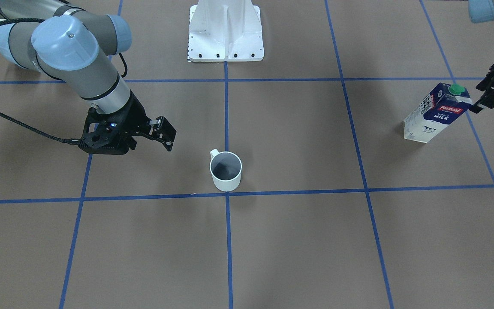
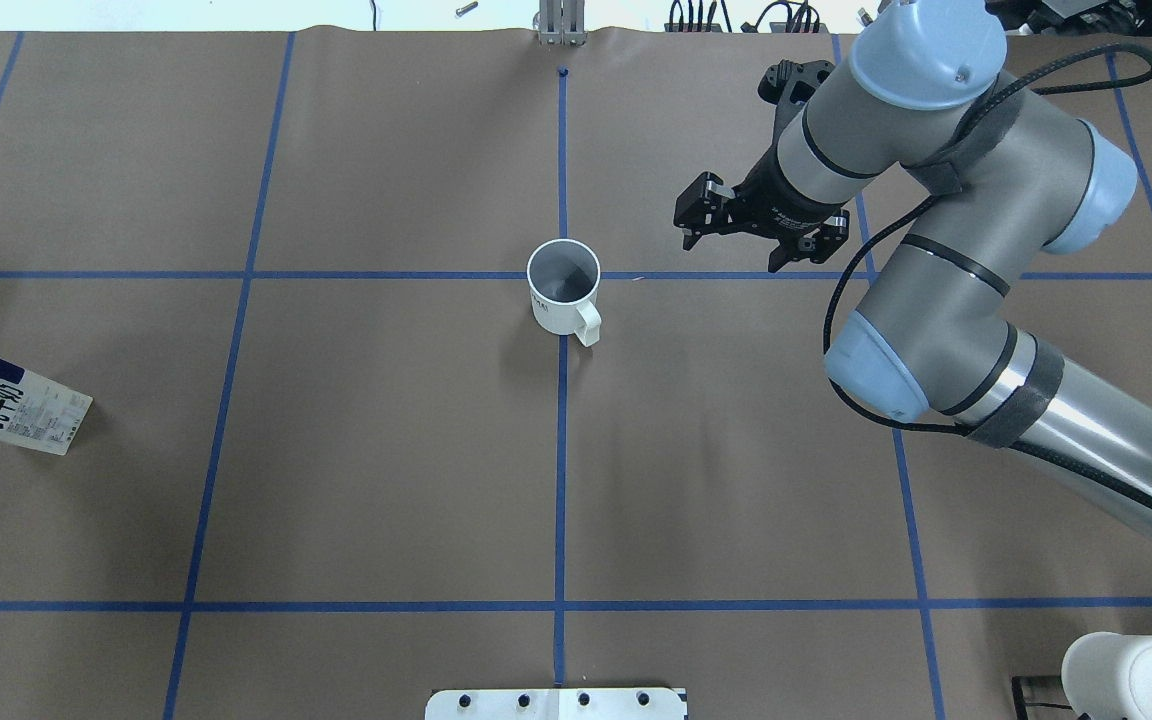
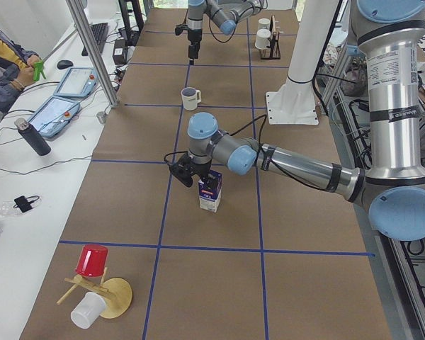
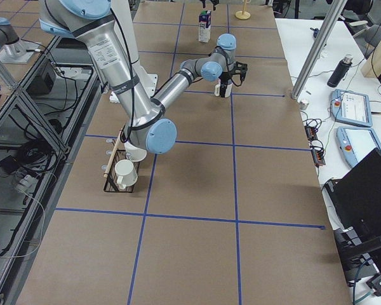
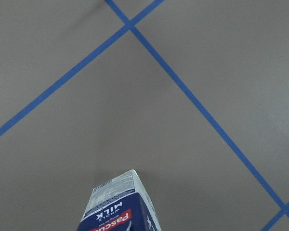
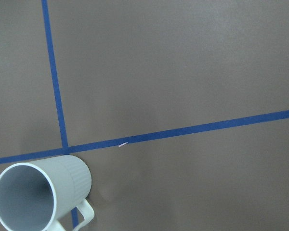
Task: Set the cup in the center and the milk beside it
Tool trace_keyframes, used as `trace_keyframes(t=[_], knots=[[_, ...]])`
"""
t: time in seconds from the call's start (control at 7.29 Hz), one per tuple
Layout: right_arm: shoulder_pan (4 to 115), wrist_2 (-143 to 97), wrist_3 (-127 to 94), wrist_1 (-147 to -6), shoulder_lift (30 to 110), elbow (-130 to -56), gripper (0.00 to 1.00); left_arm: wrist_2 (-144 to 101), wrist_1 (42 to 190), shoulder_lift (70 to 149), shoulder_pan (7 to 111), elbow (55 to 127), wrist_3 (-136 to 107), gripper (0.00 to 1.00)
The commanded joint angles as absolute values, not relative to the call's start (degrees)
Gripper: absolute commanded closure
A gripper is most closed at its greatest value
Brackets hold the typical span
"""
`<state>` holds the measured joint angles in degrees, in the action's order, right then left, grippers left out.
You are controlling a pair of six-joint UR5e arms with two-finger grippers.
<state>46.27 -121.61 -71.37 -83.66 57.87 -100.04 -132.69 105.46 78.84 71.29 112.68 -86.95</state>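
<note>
The cup (image 1: 225,171), a plain white mug with a dark inside, stands upright at the table's middle, on the centre tape line; it also shows in the overhead view (image 2: 564,286) and the right wrist view (image 6: 38,197). My right gripper (image 1: 167,135) is open and empty, away from the cup. The milk (image 1: 438,112), a navy and white carton with a green cap, stands upright far out on my left, also seen from overhead (image 2: 6,400) and the left wrist view (image 5: 120,207). My left gripper (image 1: 480,96) is open beside the carton's top, not holding it.
The white robot base (image 1: 225,34) stands at the table's robot side. A rack with white mugs (image 2: 1136,680) is at my near right. A wooden stand with a red cup (image 3: 92,261) and a white cup sits at the far left end. Blue tape lines grid the brown table.
</note>
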Motion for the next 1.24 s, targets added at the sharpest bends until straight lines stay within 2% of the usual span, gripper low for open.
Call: trace_keyframes(t=[0.0,1.1], knots=[[49.02,-124.52,-71.19,-83.76,60.98,-102.56,0.0,-132.72,107.12,77.96,69.71,112.59,-91.46,0.02],[49.83,-124.8,-69.52,-83.85,63.54,-104.59,0.0,-132.71,108.54,77.87,66.1,112.41,-97.1,0.02]])
